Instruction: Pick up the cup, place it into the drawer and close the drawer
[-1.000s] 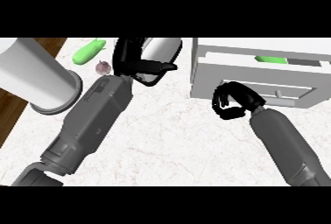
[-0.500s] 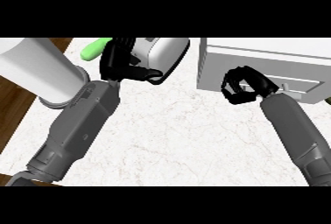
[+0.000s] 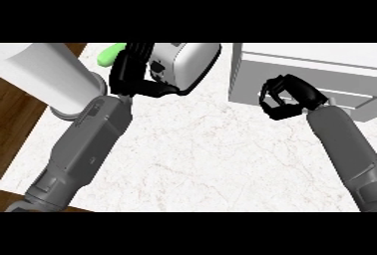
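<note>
Holding no cup, the left hand [image 3: 136, 74] has its black fingers beside the pale, rounded body of a toaster-like appliance near the counter's [image 3: 199, 159] far edge, left of centre. The appliance looks smooth, glossy white-grey, and stands on the counter. The right hand [image 3: 287, 97] hangs at the front face of the white drawer unit [image 3: 294, 64] at the far right corner, fingers curled inward and clasping nothing visible; whether they touch the drawer front cannot be told.

From this angle the drawer front looks flush or nearly so, and no open cavity shows. The drawer was open earlier, with something green inside, and has since been pushed shut.

A tall matte white cylinder [image 3: 44, 74] stands at the far left edge, close to the left forearm, and could be nudged. A small bright green object [image 3: 110, 54] lies behind the hand. The counter is pale, veined marble.
</note>
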You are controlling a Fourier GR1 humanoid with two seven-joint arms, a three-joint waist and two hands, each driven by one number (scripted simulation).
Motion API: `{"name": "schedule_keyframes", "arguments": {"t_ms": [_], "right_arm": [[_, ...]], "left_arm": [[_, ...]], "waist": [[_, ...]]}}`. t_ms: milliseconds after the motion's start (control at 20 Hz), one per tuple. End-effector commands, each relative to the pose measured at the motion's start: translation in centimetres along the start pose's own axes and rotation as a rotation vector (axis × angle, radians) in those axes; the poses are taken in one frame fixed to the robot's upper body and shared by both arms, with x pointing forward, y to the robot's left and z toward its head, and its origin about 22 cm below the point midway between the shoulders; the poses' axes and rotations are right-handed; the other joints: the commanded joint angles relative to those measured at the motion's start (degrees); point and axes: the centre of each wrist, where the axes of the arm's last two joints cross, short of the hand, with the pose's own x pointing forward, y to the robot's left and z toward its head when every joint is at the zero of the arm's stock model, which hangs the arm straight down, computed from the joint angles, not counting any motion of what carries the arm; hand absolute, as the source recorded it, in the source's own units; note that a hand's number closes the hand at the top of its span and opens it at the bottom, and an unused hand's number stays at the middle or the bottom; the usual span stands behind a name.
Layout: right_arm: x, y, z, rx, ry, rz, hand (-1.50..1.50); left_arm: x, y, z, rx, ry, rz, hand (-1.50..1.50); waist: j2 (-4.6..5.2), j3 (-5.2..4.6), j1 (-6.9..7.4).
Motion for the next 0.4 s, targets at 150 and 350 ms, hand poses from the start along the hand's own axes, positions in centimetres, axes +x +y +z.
{"name": "schedule_keyframes", "arguments": {"t_ms": [150,350], "right_arm": [[5.5,-8.5,0.1,-0.262,-0.01,0.1,1.5],[5.0,-8.9,0.9,-0.247,-0.008,0.085,1.5]], "left_arm": [[-0.3,0.3,0.7,-0.017,0.011,0.029,-1.5],[-0.1,0.5,0.7,-0.022,0.008,0.033,-1.5]], "waist": [[0.81,-0.72,2.98],[1.04,-0.67,2.97]]}}
